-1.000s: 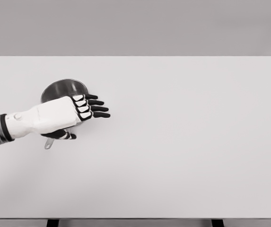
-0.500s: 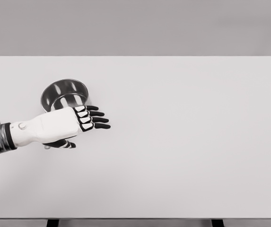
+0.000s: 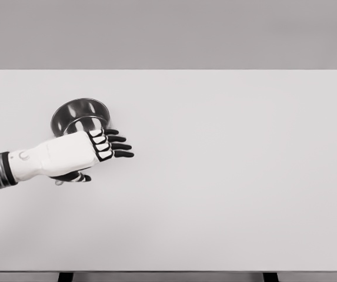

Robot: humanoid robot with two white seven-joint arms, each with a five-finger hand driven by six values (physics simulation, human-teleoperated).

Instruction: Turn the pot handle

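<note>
A small steel pot (image 3: 79,113) stands on the left part of the white table (image 3: 227,176). Its handle runs toward the near left and lies almost wholly under my left hand; only its tip (image 3: 58,183) peeks out. My left hand (image 3: 106,161) hovers over the pot's near rim and the handle. Its four fingers (image 3: 115,145) stretch straight out to the right, and the thumb (image 3: 77,176) sits below the palm. The hand is open and I see nothing grasped. The right arm is out of view.
The table's far edge (image 3: 168,70) runs along the top and its near edge (image 3: 168,271) along the bottom. Nothing else stands on the table.
My left hand slid toward the near edge, uncovering more of the pot's opening, then pulled slightly back to the left. The pot has not visibly moved.
</note>
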